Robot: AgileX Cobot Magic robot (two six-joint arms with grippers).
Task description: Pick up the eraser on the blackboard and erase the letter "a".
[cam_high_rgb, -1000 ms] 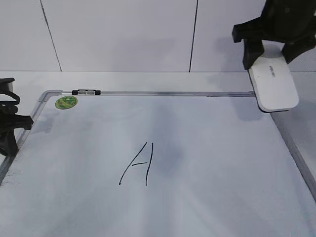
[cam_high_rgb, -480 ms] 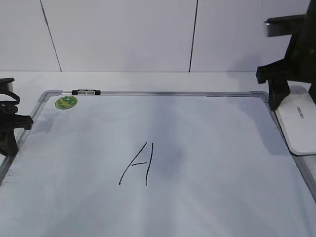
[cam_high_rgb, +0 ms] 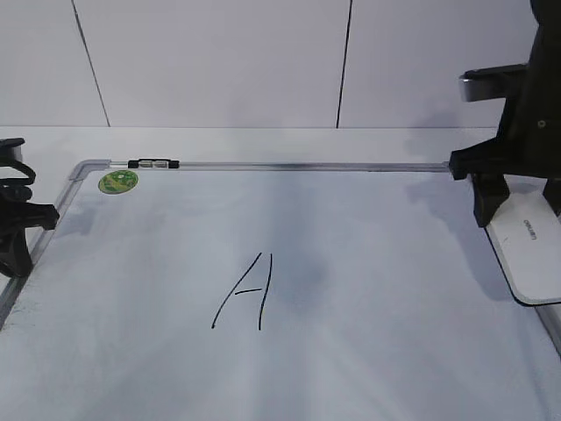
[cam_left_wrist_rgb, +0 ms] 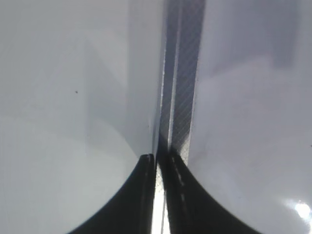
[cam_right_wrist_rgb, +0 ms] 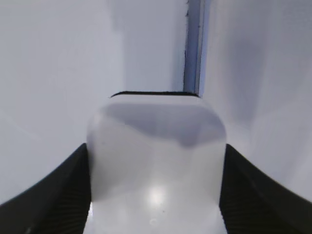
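Looking at your eraser (cam_high_rgb: pixel 529 256), you see a white rounded block with a thin black underside and grey lettering, over the blackboard's (cam_high_rgb: pixel 351 351) right frame edge. The board lies on a pale tabletop (cam_high_rgb: pixel 263 140) before a panelled wall (cam_high_rgb: pixel 219 61) — only a capital A (cam_high_rgb: pixel 244 294) shows. Your right gripper (cam_right_wrist_rgb: pixel 155 195) is upright, jaws clamping the eraser's sides; the left gripper (cam_left_wrist_rgb: pixel 157 195) rests on the left frame — jaws nearly closed, empty.

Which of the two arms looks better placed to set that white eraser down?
The right one. Its pincer grips the eraser over the board's right edge, while the left pincer sits shut and empty at the far left.
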